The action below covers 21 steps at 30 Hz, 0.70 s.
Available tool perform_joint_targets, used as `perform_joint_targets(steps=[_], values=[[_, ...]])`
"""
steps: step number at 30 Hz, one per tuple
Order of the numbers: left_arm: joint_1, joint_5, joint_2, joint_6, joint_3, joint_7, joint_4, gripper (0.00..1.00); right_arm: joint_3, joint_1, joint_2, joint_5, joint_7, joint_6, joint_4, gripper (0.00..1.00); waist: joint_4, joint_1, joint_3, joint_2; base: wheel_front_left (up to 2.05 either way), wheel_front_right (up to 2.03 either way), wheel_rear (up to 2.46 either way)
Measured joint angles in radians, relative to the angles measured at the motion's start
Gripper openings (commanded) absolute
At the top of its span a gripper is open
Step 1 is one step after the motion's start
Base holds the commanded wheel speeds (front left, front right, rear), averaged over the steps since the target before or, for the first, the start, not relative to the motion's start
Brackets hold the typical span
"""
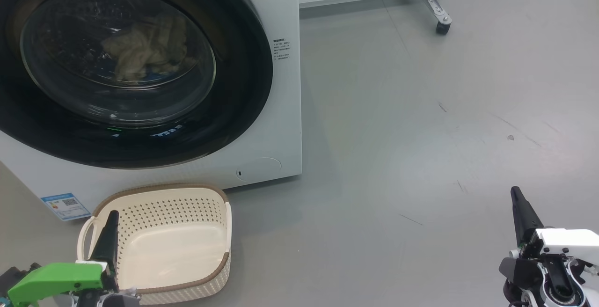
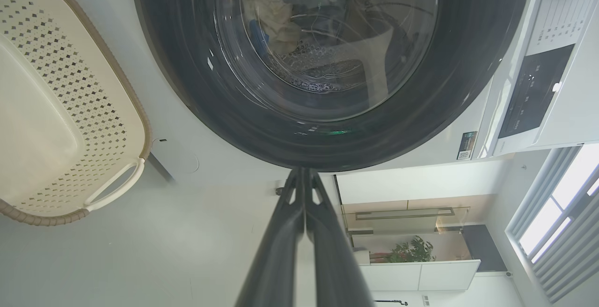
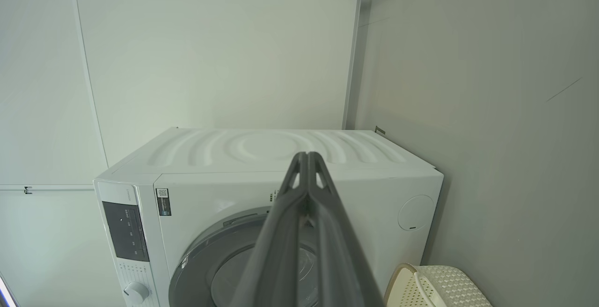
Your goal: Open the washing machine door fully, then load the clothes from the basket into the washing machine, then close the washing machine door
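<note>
The washing machine (image 1: pixel 281 124) stands at the upper left, its round black-ringed door (image 1: pixel 243 87) lying flat against its front. Through the glass the pale cream clothes (image 1: pixel 145 47) lie inside the drum, and the left wrist view shows the same clothes (image 2: pixel 276 21) behind the door (image 2: pixel 458 87). The cream basket (image 1: pixel 206 269) sits on the floor below the door with nothing in it. My left gripper (image 1: pixel 111 222) is shut and hovers over the basket's left side. My right gripper (image 1: pixel 515 194) is shut, far right above bare floor. The right wrist view shows the washing machine (image 3: pixel 355 190) and the basket (image 3: pixel 444 288).
Grey floor (image 1: pixel 421 134) stretches open to the right of the machine. A metal leg with a caster (image 1: pixel 442 21) stands at the back. A blue label sticker (image 1: pixel 65 205) marks the machine's lower left corner. A white wall panel (image 3: pixel 210 49) stands behind the machine.
</note>
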State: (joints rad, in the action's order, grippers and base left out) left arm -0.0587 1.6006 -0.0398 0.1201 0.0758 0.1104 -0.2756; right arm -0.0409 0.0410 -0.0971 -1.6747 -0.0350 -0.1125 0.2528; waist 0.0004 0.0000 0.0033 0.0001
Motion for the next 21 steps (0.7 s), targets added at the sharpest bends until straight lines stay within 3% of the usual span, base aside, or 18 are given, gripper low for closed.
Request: perform_joint_targets(steps=[21], values=[[-0.003, 0.001, 0.002, 0.000, 0.004, 0.000, 0.000, 0.00, -0.003, 0.011, 0.000, -0.002, -0.001, -0.001, 0.012, 0.00, 0.000, 0.0000, 0.000, 0.0000, 0.00, 0.00, 0.00]])
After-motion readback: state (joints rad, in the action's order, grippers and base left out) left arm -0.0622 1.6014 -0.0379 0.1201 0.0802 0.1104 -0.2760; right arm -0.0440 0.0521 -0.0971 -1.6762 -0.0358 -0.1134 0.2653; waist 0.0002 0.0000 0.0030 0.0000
